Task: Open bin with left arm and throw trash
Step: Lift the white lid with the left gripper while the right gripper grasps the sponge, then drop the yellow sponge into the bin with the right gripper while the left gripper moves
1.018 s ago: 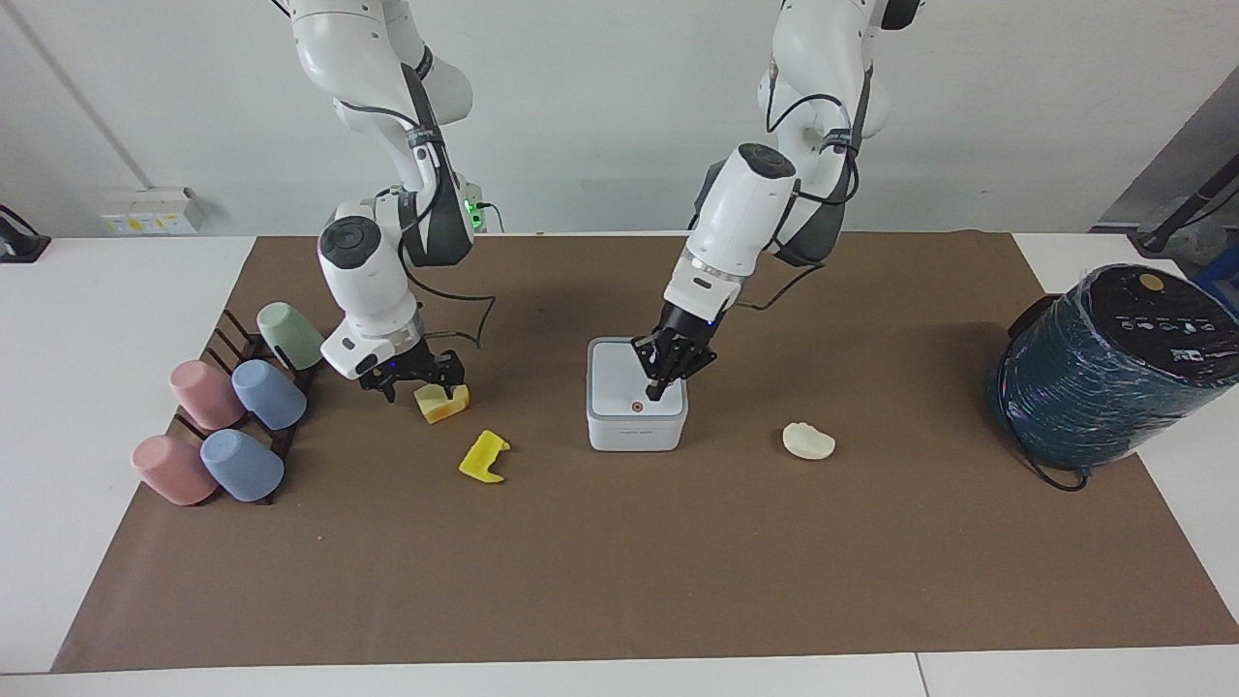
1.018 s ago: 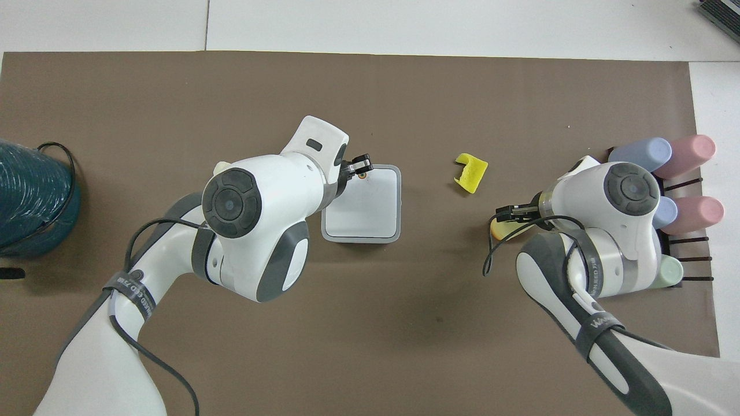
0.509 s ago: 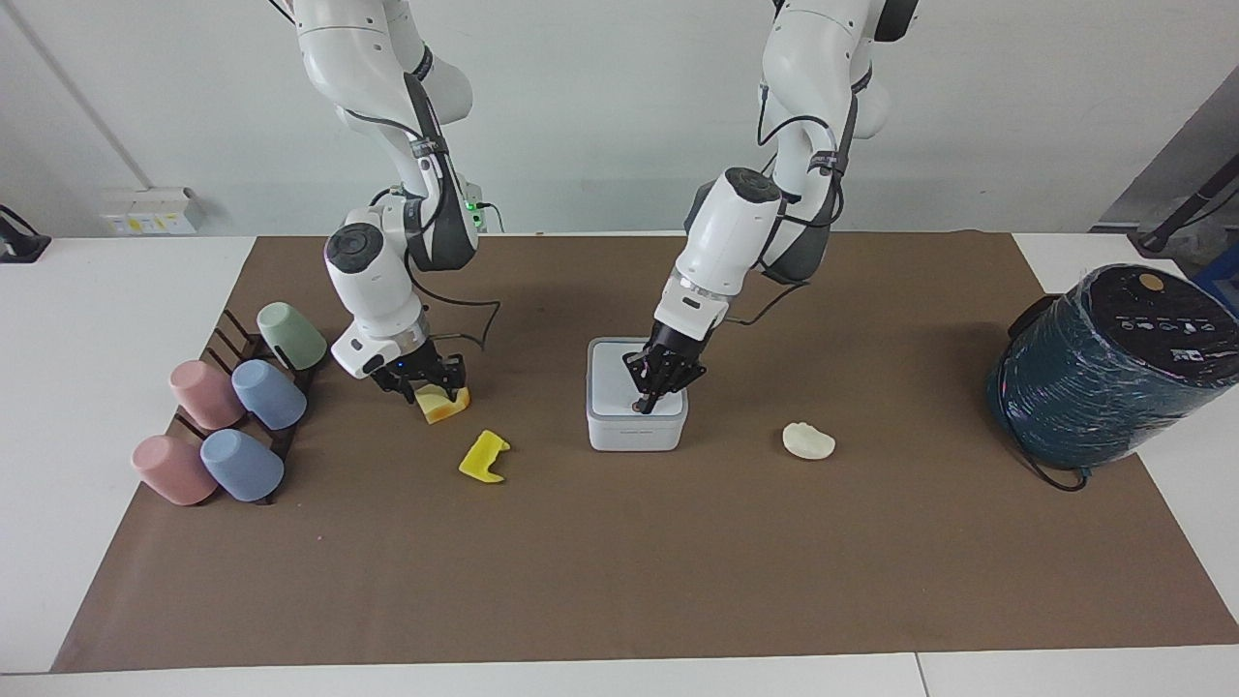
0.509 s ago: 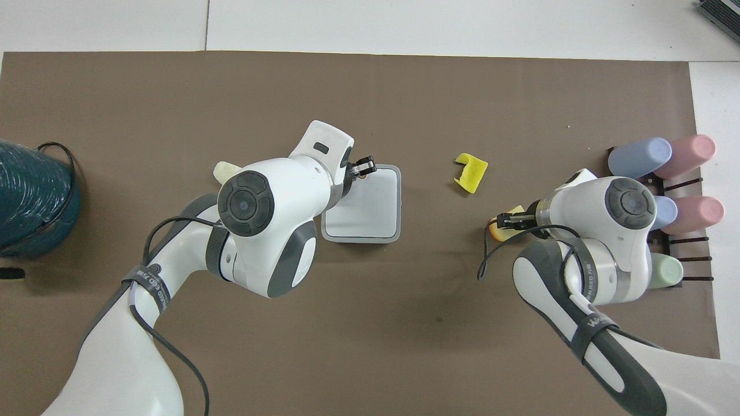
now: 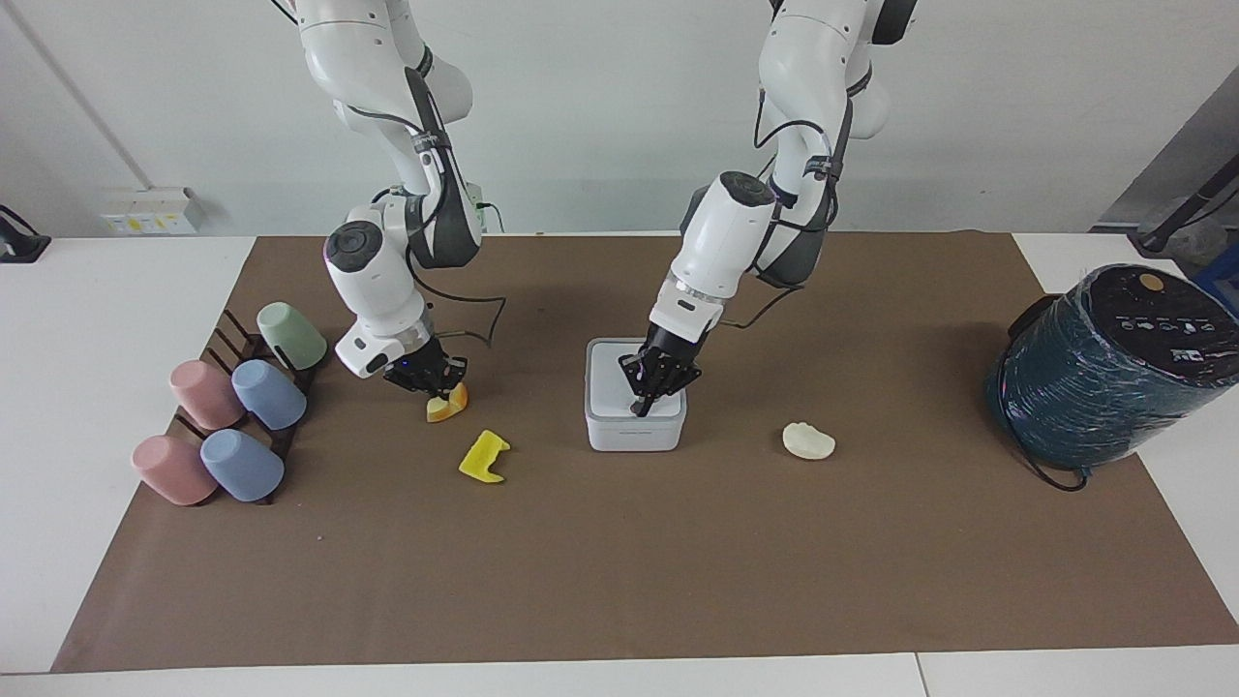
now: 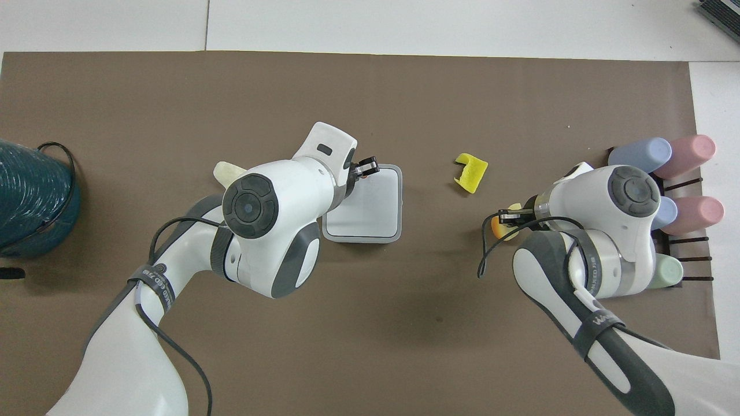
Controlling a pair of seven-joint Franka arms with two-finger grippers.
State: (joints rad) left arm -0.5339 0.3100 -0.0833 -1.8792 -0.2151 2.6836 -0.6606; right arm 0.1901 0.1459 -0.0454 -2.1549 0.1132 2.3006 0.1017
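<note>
The white bin [image 5: 634,421] stands mid-table with its lid down; it also shows in the overhead view [image 6: 370,208]. My left gripper [image 5: 643,399] is shut, its tip pressed on the lid at the orange dot, which it hides; it shows from above too [image 6: 365,168]. My right gripper [image 5: 433,380] is shut on the pale yellow wedge [image 5: 446,405], tilted with its orange edge showing [image 6: 497,226]. The bright yellow notched piece [image 5: 484,456] lies beside it, farther from the robots. The cream lump [image 5: 808,441] lies toward the left arm's end.
A big dark teal wrapped drum [image 5: 1103,373] stands at the left arm's end of the table. A dark rack with several pastel cups [image 5: 227,416] lies at the right arm's end, close to the right arm. A brown mat [image 5: 619,561] covers the table.
My left gripper has come down onto the bin lid at the orange dot. My right gripper has taken hold of the wedge and tipped it up from the mat.
</note>
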